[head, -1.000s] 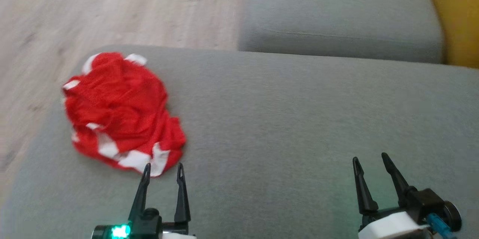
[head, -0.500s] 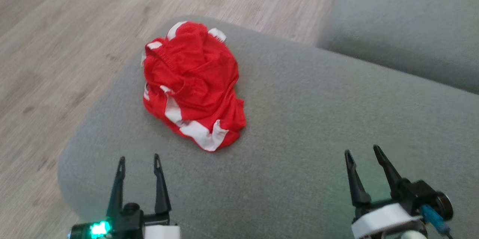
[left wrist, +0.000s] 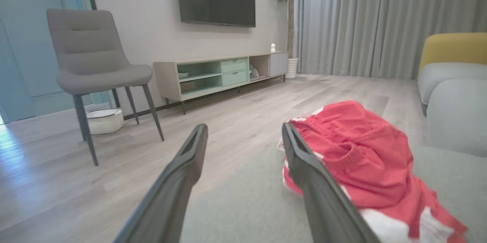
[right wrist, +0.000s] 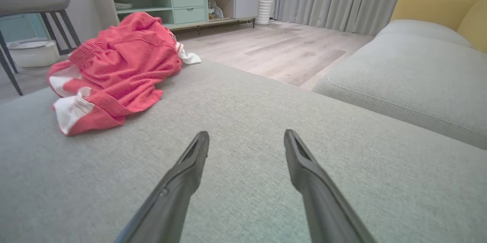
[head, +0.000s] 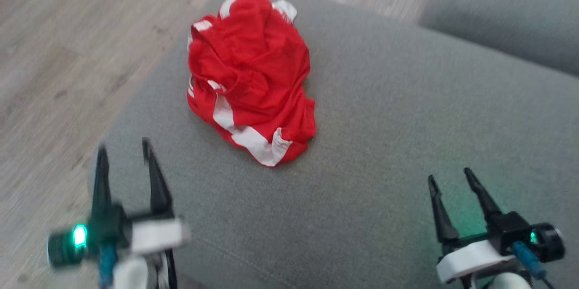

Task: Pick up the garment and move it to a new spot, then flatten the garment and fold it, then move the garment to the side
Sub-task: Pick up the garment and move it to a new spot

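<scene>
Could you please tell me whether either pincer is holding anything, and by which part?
Nothing is held. The left pincer and the right pincer both stand open and empty, apart from the crumpled red garment lying on the grey cushion.

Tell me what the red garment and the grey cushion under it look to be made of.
The red garment: thin, soft cloth, likely sports jersey; matte, crumples into loose folds, gathered waistband. The grey cushion: woven upholstery fabric, matte, with a fine flecked weave.
</scene>
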{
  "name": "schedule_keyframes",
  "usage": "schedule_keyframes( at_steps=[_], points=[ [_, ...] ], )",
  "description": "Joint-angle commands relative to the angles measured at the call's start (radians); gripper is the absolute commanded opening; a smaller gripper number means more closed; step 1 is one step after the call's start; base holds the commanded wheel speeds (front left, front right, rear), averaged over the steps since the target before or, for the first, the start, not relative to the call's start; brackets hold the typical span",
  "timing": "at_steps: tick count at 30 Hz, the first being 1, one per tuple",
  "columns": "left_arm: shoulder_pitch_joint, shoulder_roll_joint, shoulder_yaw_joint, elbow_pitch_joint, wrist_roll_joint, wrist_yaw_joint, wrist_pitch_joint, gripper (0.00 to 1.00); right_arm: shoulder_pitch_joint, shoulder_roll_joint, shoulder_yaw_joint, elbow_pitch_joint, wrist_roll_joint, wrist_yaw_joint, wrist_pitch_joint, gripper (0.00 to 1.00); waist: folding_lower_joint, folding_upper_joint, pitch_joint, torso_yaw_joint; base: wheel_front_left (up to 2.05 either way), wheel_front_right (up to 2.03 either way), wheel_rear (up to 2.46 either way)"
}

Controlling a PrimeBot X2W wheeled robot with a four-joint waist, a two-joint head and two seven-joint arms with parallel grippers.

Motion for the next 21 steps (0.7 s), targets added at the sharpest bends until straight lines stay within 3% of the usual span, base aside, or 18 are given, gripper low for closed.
schedule_keyframes(
  at_steps=[1,6,14,18,21],
  points=[
    [-0.084,0.004,0.038,-0.026,-0.008,-0.011,-0.009,1.00,-0.021,-0.013,0.016,-0.035,-0.010,-0.001,-0.011,1.00,0.0000,0.0000,0.038,0.002,0.00,0.00,0.00],
    [-0.315,0.027,0.059,0.120,-0.076,-0.118,-0.003,1.00,-0.008,-0.065,-0.018,-0.076,-0.044,-0.001,-0.011,1.00,0.0000,0.0000,0.117,0.003,0.00,0.00,0.00],
    [-0.747,0.077,0.083,0.498,-0.179,-0.243,0.153,1.00,-0.034,-0.170,-0.005,-0.141,-0.073,-0.001,-0.011,1.00,0.0000,0.0000,0.237,-0.066,0.00,0.00,0.00],
    [-0.892,0.109,0.109,0.674,-0.230,-0.285,0.227,1.00,-0.045,-0.194,0.000,-0.167,-0.062,-0.001,-0.011,1.00,0.0000,0.0000,0.283,-0.112,0.00,0.00,0.00],
    [-0.967,0.121,0.119,0.796,-0.250,-0.286,0.283,1.00,-0.045,-0.214,0.008,-0.197,-0.048,-0.001,-0.011,1.00,0.0000,0.0000,0.323,-0.135,0.00,0.00,0.00]
  ],
)
